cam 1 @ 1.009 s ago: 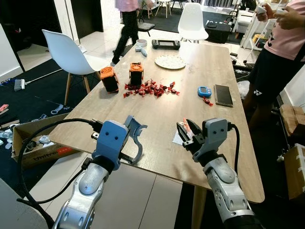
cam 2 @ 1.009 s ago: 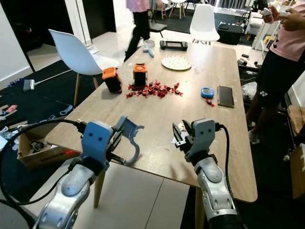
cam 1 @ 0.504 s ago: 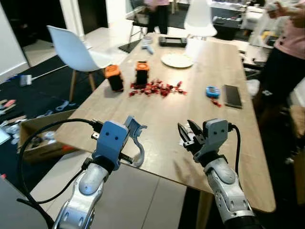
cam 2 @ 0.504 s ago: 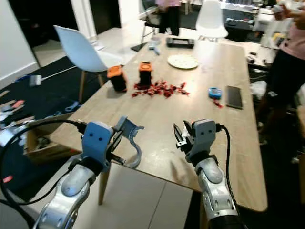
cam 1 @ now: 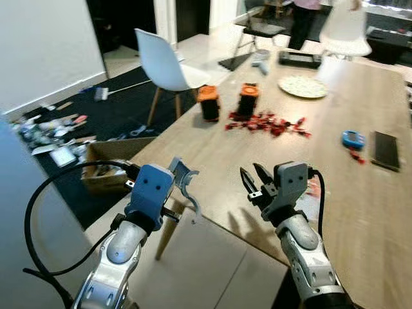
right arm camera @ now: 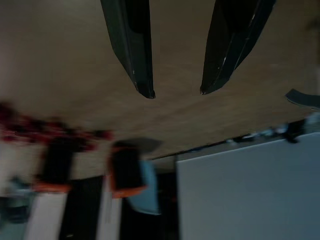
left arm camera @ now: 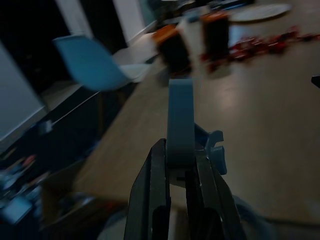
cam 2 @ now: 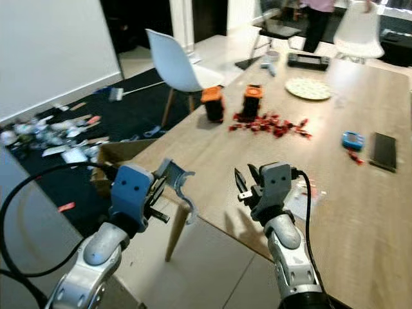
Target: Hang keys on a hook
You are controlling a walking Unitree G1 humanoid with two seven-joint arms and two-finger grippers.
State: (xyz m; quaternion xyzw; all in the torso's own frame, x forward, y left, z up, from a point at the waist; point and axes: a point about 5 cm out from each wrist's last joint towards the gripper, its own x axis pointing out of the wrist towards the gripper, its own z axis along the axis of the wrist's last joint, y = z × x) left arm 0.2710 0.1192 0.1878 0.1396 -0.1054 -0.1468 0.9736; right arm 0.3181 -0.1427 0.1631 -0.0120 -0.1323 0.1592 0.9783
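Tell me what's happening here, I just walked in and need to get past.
The robot stands at the near edge of a wooden table. Its left gripper is shut on a grey-blue hook, held up off the table's edge. The right gripper is open and empty above the tabletop. No keys can be made out.
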